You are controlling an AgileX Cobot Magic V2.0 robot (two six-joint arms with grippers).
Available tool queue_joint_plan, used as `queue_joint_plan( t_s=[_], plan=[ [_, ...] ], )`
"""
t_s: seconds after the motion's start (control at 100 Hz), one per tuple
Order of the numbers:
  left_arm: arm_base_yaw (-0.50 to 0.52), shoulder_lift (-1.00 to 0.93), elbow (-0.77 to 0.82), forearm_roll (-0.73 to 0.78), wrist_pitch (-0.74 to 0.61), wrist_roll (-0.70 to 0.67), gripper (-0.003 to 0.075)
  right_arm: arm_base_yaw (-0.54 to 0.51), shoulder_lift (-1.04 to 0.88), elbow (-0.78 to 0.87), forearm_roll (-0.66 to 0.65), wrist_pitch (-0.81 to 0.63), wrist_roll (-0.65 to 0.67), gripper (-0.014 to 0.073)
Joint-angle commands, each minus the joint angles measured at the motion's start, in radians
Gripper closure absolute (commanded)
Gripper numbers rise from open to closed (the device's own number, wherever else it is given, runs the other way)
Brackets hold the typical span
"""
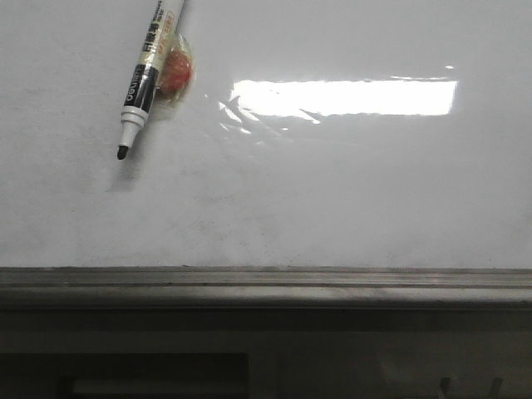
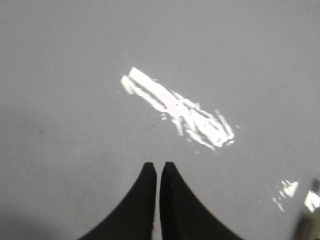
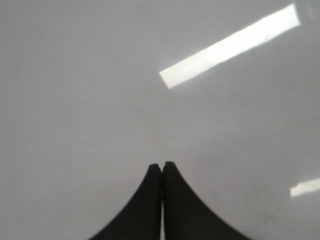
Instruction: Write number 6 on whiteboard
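The whiteboard (image 1: 349,191) is glossy white with faint grey smudges, a bright rectangular light reflection, and a grey metal ledge along its lower edge.

marker (image 1: 148,76) — barrel print too blurred to read, whiteboard (image 1: 332,199) — unmarked

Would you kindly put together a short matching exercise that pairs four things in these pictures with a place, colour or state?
Things:
1. marker
2. whiteboard
3. left end effector
4. metal ledge

Descriptions:
A. shut and holding nothing
B. blank, no number written yet
C. uncapped, black tip pointing down and left
D. grey, along the board's lower edge

Pairs: 1-C, 2-B, 3-A, 4-D
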Motion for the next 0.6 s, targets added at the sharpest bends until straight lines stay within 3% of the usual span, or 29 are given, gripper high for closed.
queue_joint_plan(
  t_s=[0.0,0.11,0.24,0.41,0.51,0.59],
  plan=[
    [-0.001,0.038,-0.142,0.066,0.052,0.018,0.0741,-0.004,0.084,-0.116,-0.049,0.083,-0.002,0.0638],
    [-0.001,0.155,-0.296,0.188,0.225,0.025,0.0741,-0.004,0.23,-0.233,-0.107,0.234,-0.002,0.0638],
    [-0.003,0.289,-0.434,0.197,0.403,0.14,0.0741,-0.004,0.388,-0.352,-0.13,0.34,-0.004,0.0638],
    [-0.131,0.387,-0.496,0.175,0.409,0.177,0.0739,-0.004,0.491,-0.416,-0.13,0.395,-0.026,0.0628],
    [-0.209,0.42,-0.499,0.17,0.407,0.193,0.0721,-0.004,0.506,-0.425,-0.116,0.411,-0.056,0.0499],
    [-0.26,0.45,-0.499,0.146,0.397,0.193,0.0636,-0.004,0.506,-0.425,-0.113,0.412,-0.056,0.0289]
  ],
)
